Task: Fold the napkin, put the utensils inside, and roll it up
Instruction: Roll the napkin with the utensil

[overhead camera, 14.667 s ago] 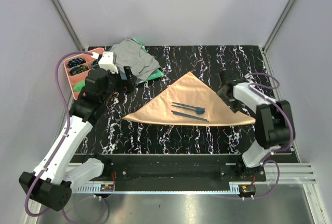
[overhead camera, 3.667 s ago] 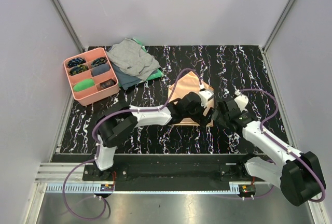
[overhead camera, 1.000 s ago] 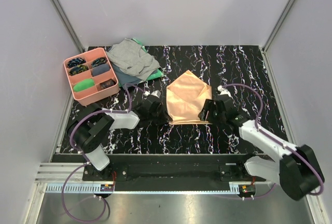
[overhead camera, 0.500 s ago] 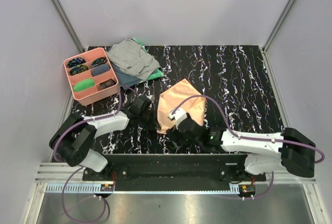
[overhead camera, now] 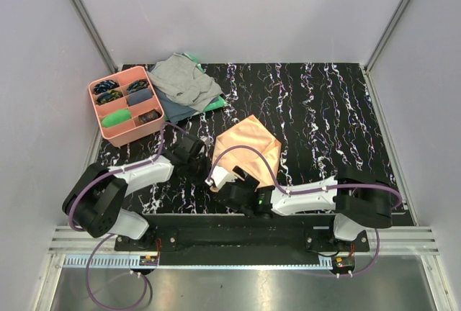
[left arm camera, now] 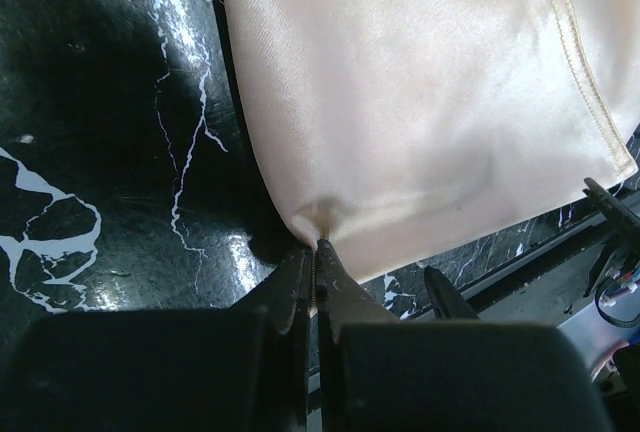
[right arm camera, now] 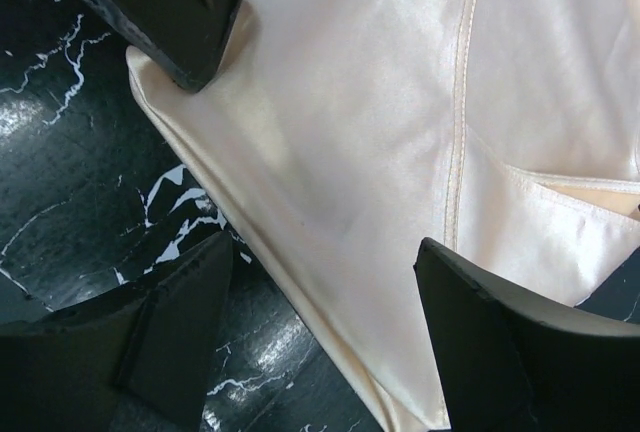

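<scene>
The folded peach napkin [overhead camera: 246, 147] lies near the front of the black marbled table [overhead camera: 331, 109]; whatever its folds hold is hidden. My left pincer [left arm camera: 318, 252] is clamped on its folded edge; my right pincer [right arm camera: 328, 252] stands wide apart over the next corner, gripping nothing. Far back left, a grey cloth [overhead camera: 181, 79] covers a green cloth [overhead camera: 214, 104] beside a pink compartment tray [overhead camera: 134, 136].

One napkin [overhead camera: 246, 145], one pink tray [overhead camera: 134, 133], two grippers [left arm camera: 318, 252] [right arm camera: 320, 252]
</scene>
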### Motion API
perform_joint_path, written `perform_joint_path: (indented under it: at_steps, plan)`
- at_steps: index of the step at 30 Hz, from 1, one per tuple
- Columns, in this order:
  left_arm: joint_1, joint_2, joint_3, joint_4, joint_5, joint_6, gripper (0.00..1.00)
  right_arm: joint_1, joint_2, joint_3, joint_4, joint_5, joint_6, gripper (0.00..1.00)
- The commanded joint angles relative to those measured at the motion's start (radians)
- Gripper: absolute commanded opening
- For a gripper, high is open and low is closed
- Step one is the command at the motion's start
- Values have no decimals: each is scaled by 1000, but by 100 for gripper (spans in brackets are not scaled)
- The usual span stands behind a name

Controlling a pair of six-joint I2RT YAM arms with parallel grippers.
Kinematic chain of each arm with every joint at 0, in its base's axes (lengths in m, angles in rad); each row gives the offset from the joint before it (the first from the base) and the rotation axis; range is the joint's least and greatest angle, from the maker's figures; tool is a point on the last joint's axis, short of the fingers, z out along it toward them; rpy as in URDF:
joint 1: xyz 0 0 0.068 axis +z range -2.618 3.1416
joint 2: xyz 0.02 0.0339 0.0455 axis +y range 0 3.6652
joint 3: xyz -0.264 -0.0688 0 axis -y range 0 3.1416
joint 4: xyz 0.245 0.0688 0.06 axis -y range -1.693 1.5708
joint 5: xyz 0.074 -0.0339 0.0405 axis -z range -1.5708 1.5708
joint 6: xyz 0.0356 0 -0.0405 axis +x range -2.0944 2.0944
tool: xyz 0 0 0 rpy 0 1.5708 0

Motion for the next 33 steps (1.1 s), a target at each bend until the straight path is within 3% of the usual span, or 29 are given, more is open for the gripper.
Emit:
perform_joint_path:
  at_steps: [1,11,20,27,32,33]
  plan:
    - [12,-31,-6,-8,49,32,0,14,14,7,105,35,-49,82]
    - [48,-39,7,-20,97,38,0,45,39,-5,171,-36,-114,80]
    - [64,-43,11,-27,129,47,0,40,158,30,174,122,-72,71]
    - [69,-45,16,-33,135,53,0,33,226,49,162,208,-60,50]
    - [72,-42,25,-28,141,63,0,33,221,36,167,150,-82,21]
    - [72,-42,25,-25,138,61,4,34,215,33,167,139,-91,19]
